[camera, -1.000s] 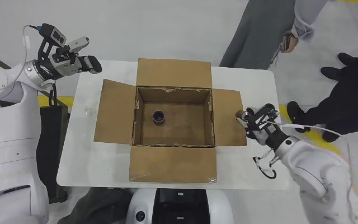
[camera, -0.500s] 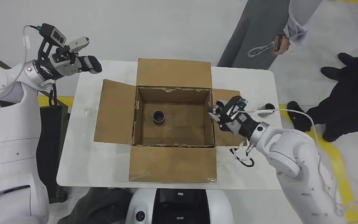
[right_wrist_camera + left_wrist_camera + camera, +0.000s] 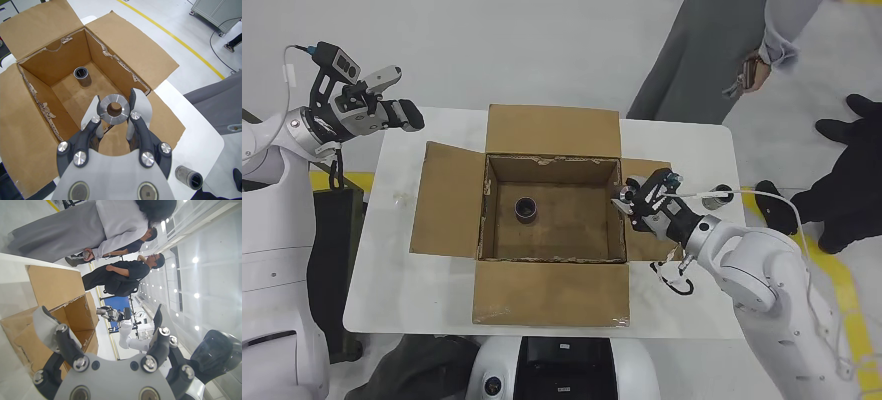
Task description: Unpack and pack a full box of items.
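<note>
Hanging wide open and empty above the tabletop's [image 3: 392, 250] far left corner, the left end effector [image 3: 392, 98] leaves the box [image 3: 552, 290] free. One bearing [image 3: 527, 209] stands inside, far left. Over the right wall, the right end effector [image 3: 638, 196] clamps a metal cylinder [image 3: 115, 111], probably for lowering in. Right of it lies a loose bearing [image 3: 189, 178].

Bright, ceiling lights [image 3: 195, 260] w/ glare

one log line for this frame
right gripper: shut on metal ring, above box rim | left gripper: open, near table corner | box: open, one cylinder inside
</note>
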